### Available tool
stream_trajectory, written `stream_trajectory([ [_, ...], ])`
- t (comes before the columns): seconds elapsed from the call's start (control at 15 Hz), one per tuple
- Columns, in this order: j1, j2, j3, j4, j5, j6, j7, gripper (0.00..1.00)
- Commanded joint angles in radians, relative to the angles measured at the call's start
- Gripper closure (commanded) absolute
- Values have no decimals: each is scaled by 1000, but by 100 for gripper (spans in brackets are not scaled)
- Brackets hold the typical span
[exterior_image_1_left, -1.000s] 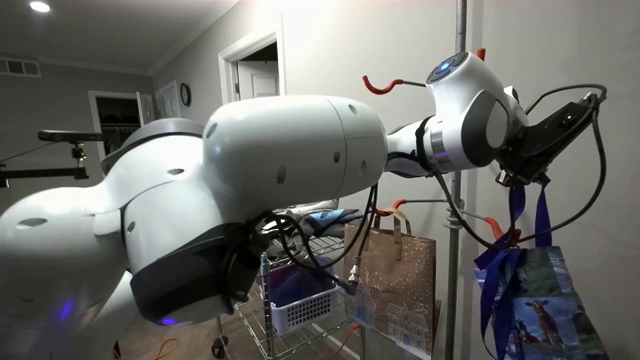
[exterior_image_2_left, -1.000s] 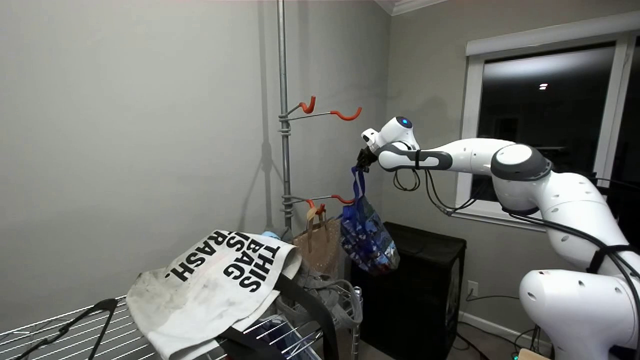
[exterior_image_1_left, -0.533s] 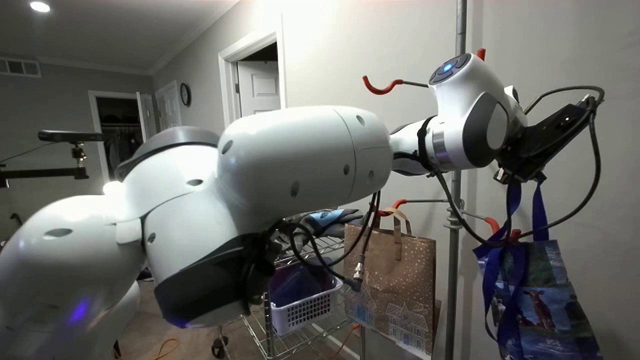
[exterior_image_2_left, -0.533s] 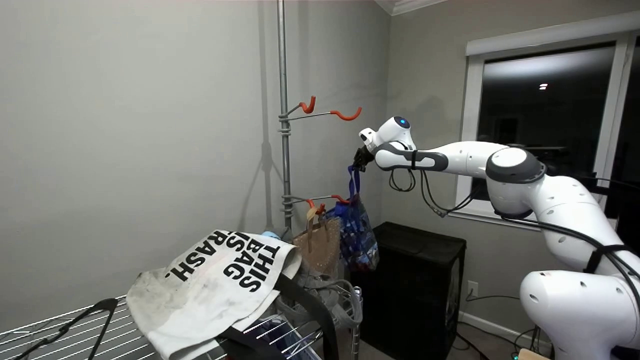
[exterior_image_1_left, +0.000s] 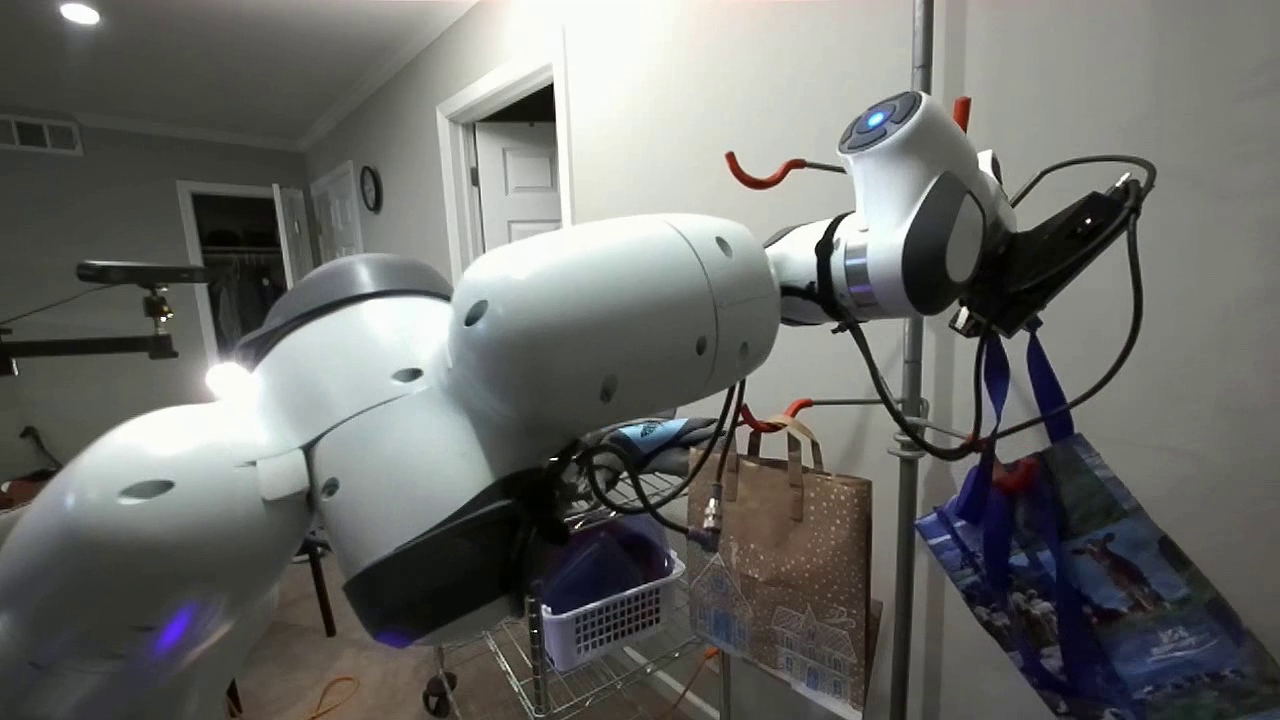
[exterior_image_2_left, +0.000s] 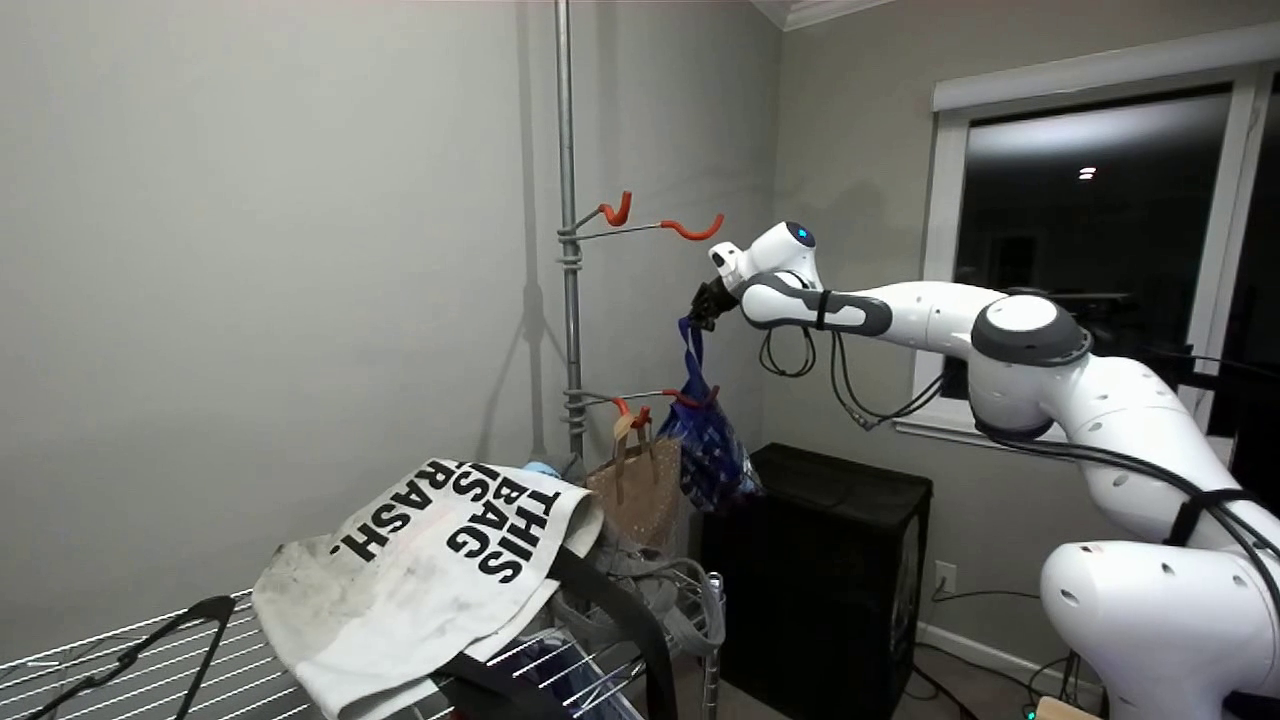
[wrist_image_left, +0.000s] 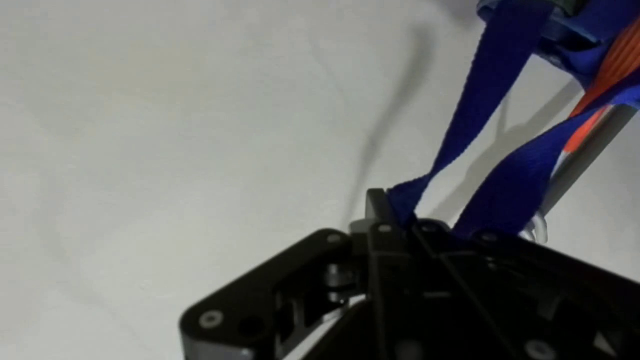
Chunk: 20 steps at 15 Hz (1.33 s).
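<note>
My gripper (wrist_image_left: 400, 212) is shut on a dark blue strap (wrist_image_left: 480, 95), which loops out of the jaws in two lengths. The strap belongs to a blue shopping bag (exterior_image_1_left: 1120, 570) with cow pictures, hanging below the gripper (exterior_image_2_left: 703, 318) in both exterior views. The bag (exterior_image_2_left: 712, 460) hangs tilted. A lower orange-red hook (exterior_image_1_left: 1015, 474) shows among its straps; in the wrist view the ribbed hook (wrist_image_left: 619, 62) lies at the right, with blue strap crossing its rod. Whether the hook carries any of the bag's weight I cannot tell.
A metal pole (exterior_image_2_left: 571, 330) carries upper red hooks (exterior_image_2_left: 692, 231) and lower ones. Beside the blue bag hangs a brown paper bag (exterior_image_1_left: 780, 540). A black cabinet (exterior_image_2_left: 820, 560) stands below. A white tote (exterior_image_2_left: 430, 590) lies on a wire shelf (exterior_image_2_left: 215, 665). My cable (exterior_image_1_left: 1135, 290) loops near the straps.
The gripper has risen slightly and moved left in both exterior views, strap still held. The bag has come up against the lower hook and swung from nearly upright to a clear tilt.
</note>
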Motion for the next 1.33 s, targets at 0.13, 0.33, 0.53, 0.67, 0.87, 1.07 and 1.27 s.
stream_trajectory([
  [0.13, -173, 32, 179, -188, 47, -15, -98, 67],
  [0.33, -257, 29, 250, -263, 49, -11, -113, 48],
  [0.53, -337, 35, 293, -334, 43, 1, -98, 29],
  [0.67, -392, 45, 319, -389, 39, 10, -83, 16],
  [0.87, -475, 64, 361, -481, 34, 31, -47, 1],
  [1.07, -564, 103, 400, -572, 31, 61, -3, 0],
  [1.27, -671, 154, 456, -666, 36, 93, 53, 0],
])
